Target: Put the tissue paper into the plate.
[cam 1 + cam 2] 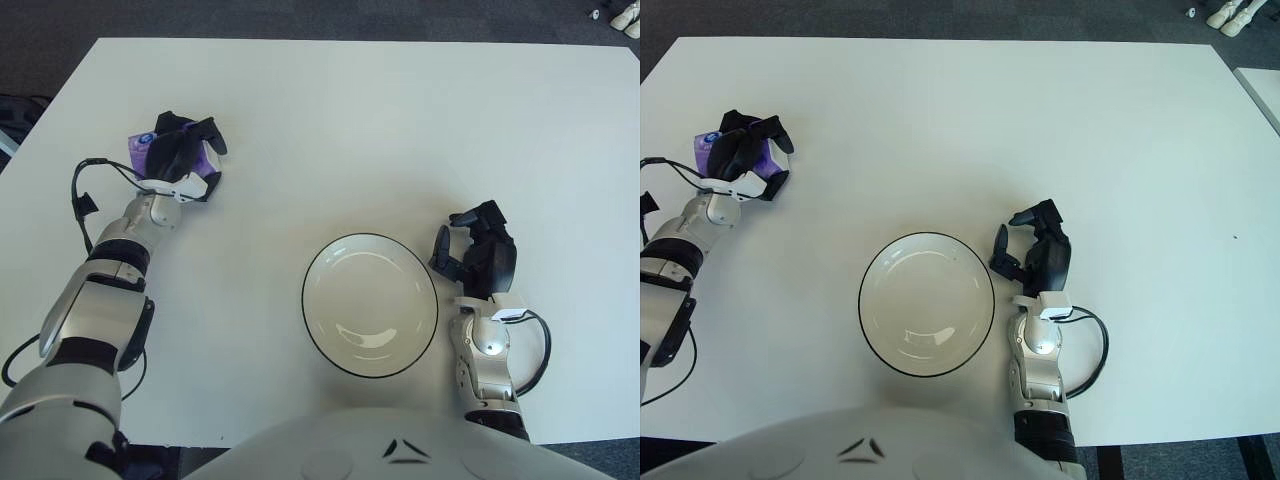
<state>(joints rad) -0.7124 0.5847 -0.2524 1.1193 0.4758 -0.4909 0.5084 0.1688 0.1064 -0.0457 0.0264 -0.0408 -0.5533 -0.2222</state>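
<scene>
A small purple pack of tissue paper [141,150] sits near the left edge of a large white table [360,130], toward the far side from the robot. Only a sliver of the purple wrapper shows, with a small pale mark on it, because the robot's left hand [177,153] covers most of it. That hand's dark fingers [203,129] are curled down over the pack and clamped around it. I cannot tell whether the pack is lifted clear of the table or pressed against it. The left arm reaches out from the lower left corner of the view, silver and black segments leading up to the hand, with a thin black cable [82,190] looping beside the wrist.

Well apart from the pack, nearer the robot and a little right of the table's middle, lies a round white plate [325,265] with a thin dark rim. Nothing is in it, and a faint glint of light shows on its inner surface.

Just beside the plate, on its right, is the robot's right hand [478,250]. Its dark fingers are bent loosely and hold nothing. The pale forearm below it runs down toward the near table edge, with a black cable [541,350] curving off its side.

The robot's grey torso [400,450] fills the bottom of the view. Dark carpet [300,18] surrounds the table.
</scene>
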